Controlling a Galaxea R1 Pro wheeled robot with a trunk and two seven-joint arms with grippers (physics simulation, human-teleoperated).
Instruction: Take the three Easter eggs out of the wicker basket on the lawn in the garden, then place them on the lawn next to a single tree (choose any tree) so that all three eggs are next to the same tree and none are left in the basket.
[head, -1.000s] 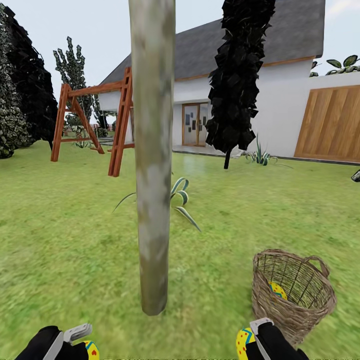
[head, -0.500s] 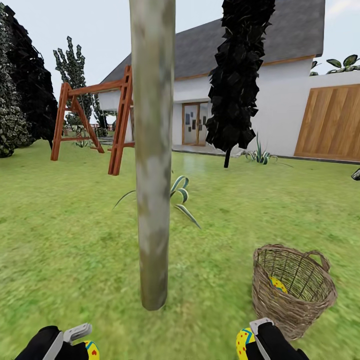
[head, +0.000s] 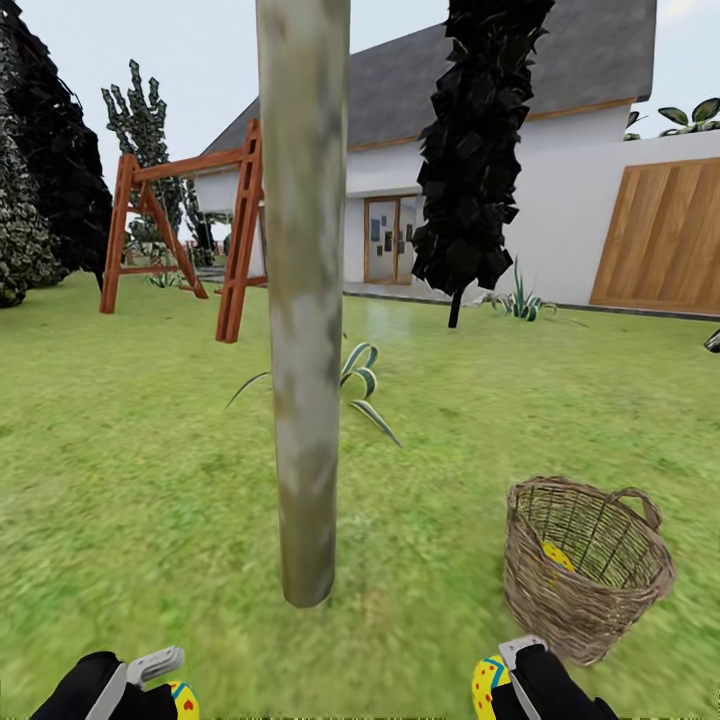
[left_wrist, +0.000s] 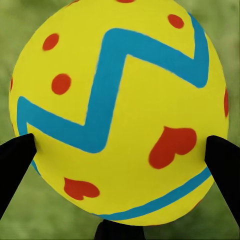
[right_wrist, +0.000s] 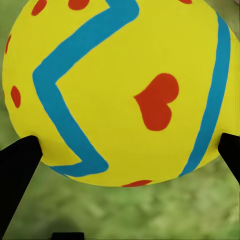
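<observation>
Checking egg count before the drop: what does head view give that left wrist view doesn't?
Head view alone: the tree trunk, the wicker basket to its right with a third egg inside, the right gripper shut on its egg, swing frame, house.

Left wrist view alone: the held egg's full pattern, blue zigzag and red hearts, both fingers pressing its sides.

Shared: left gripper, its egg, blurred lawn.

You see a matt, smooth painted egg (left_wrist: 120, 110), a coarse open-weave wicker basket (head: 585, 565), a mottled pale trunk (head: 303, 330) that looks rough, reddish wooden swing frame (head: 185, 235) far left, and blurred, soft-looking grass (head: 120, 480).
</observation>
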